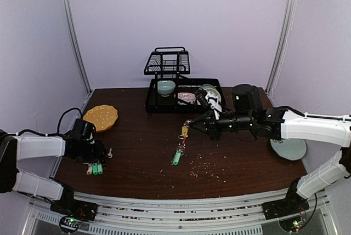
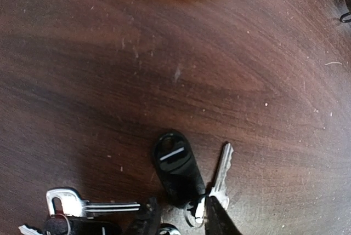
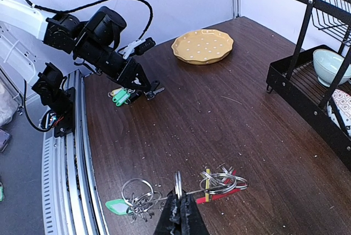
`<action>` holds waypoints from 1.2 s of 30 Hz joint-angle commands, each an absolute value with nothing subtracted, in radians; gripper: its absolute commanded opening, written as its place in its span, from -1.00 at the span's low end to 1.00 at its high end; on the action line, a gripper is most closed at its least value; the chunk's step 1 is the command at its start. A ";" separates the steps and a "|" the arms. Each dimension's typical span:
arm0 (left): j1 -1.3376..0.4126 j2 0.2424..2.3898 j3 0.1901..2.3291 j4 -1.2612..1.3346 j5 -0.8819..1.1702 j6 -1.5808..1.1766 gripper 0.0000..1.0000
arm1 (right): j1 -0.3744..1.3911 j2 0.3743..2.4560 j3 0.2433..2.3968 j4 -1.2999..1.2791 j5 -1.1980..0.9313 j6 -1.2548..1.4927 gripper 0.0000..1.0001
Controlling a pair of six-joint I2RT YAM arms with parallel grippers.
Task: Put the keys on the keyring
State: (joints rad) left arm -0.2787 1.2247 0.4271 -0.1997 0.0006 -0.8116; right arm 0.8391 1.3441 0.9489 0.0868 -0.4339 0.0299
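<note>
In the left wrist view a silver key (image 2: 222, 176) and its dark oblong tag (image 2: 176, 165) lie on the table, joined by a small split ring (image 2: 194, 213). My left gripper (image 2: 181, 221) stands open astride that ring; the right fingertip (image 2: 218, 219) touches it and the left one is apart. Another key (image 2: 90, 207) lies to the left, and green-tagged keys (image 1: 97, 168) lie beside the gripper (image 1: 100, 156). My right gripper (image 3: 179, 198) is shut on the keyring (image 3: 222, 182), whose red arc, yellow tag and green tag (image 3: 116, 206) hang just above the table mid-scene (image 1: 180, 147).
A yellow dotted plate (image 1: 101, 117) sits at the back left. A black dish rack (image 1: 178, 90) with a bowl (image 1: 166, 87) stands at the back centre. A pale plate (image 1: 289, 148) lies under the right arm. Crumbs are scattered over the dark wood table (image 1: 142, 153).
</note>
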 commanded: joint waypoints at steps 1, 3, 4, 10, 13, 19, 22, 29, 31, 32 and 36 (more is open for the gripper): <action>-0.290 1.254 0.415 -0.126 0.023 -0.822 -0.56 | 0.833 1.322 0.949 0.137 -0.450 0.035 -1.00; -0.301 1.279 0.421 -0.125 0.038 -0.824 -0.63 | 0.834 1.323 0.952 0.134 -0.457 0.034 -1.00; -0.311 1.284 0.422 -0.126 0.032 -0.825 -0.63 | 0.833 1.322 0.952 0.134 -0.458 0.034 -1.00; -0.322 1.276 0.433 -0.128 0.039 -0.815 -1.00 | 0.834 1.322 0.953 0.135 -0.454 0.034 -1.00; -0.356 1.258 0.462 -0.128 0.039 -0.769 -1.00 | 0.833 1.317 0.957 0.126 -0.451 0.032 -1.00; -0.575 1.299 0.627 -0.096 0.127 -0.467 -1.00 | 0.820 1.281 0.966 0.071 -0.439 0.010 -1.00; -0.726 1.334 0.696 -0.068 0.148 -0.350 -1.00 | 0.799 1.235 0.956 0.035 -0.424 0.006 -1.00; -0.914 1.497 0.811 0.021 0.366 -0.187 -1.00 | 0.760 1.108 0.920 -0.053 -0.338 -0.004 -1.00; -0.952 1.545 0.860 0.023 0.419 -0.143 -1.00 | 0.761 1.080 0.923 -0.078 -0.336 -0.022 -1.00; -0.963 1.569 0.878 0.024 0.429 -0.124 -1.00 | 0.758 1.069 0.925 -0.087 -0.336 -0.030 -1.00; -0.982 1.667 0.936 0.028 0.424 -0.098 -1.00 | 0.759 1.037 0.932 -0.097 -0.325 -0.043 -1.00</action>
